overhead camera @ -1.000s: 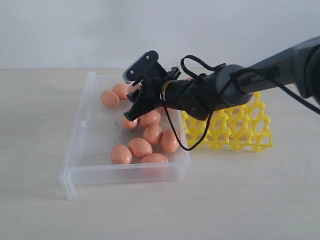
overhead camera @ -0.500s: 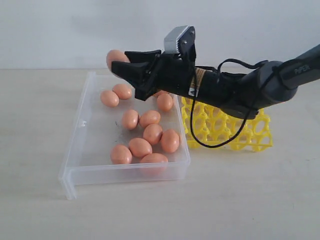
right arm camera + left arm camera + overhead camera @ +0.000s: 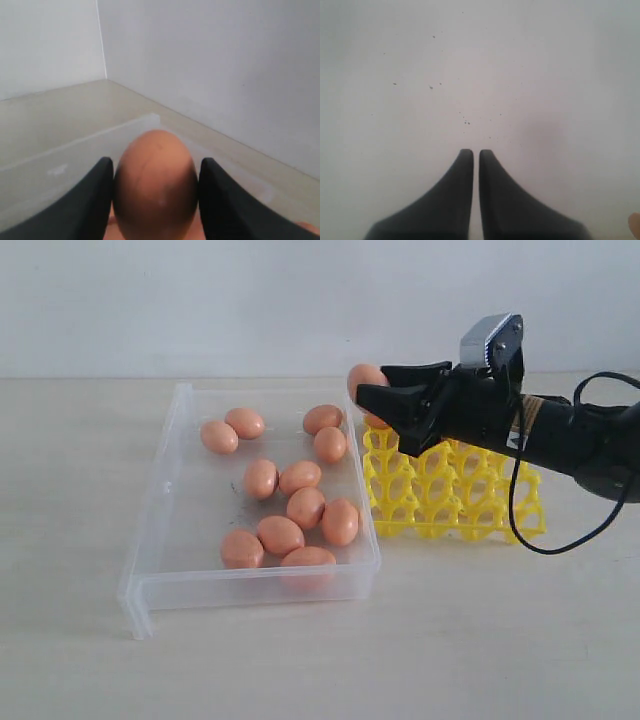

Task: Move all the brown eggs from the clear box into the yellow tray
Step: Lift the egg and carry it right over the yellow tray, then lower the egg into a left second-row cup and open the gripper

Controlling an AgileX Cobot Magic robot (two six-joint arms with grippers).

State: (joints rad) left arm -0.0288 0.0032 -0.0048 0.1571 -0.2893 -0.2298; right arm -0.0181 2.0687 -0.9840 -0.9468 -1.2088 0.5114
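Pinching a brown egg point(image 3: 155, 185) in the right gripper point(image 3: 155, 167), above a corner of the yellow tray point(image 3: 450, 510) in the exterior view. Showing the left gripper point(image 3: 476, 152) closed, empty, only in its wrist view.

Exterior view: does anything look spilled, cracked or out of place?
Nothing stands out. The brown eggs lie whole inside the clear box, the yellow tray sits flat beside it, and the right gripper holds one egg above the tray's edge.

A pale beige worktop point(image 3: 480, 640) with faint wood grain runs back to a plain white wall point(image 3: 200, 300). The light is soft and even. Two white walls meet in a corner point(image 3: 101, 40).
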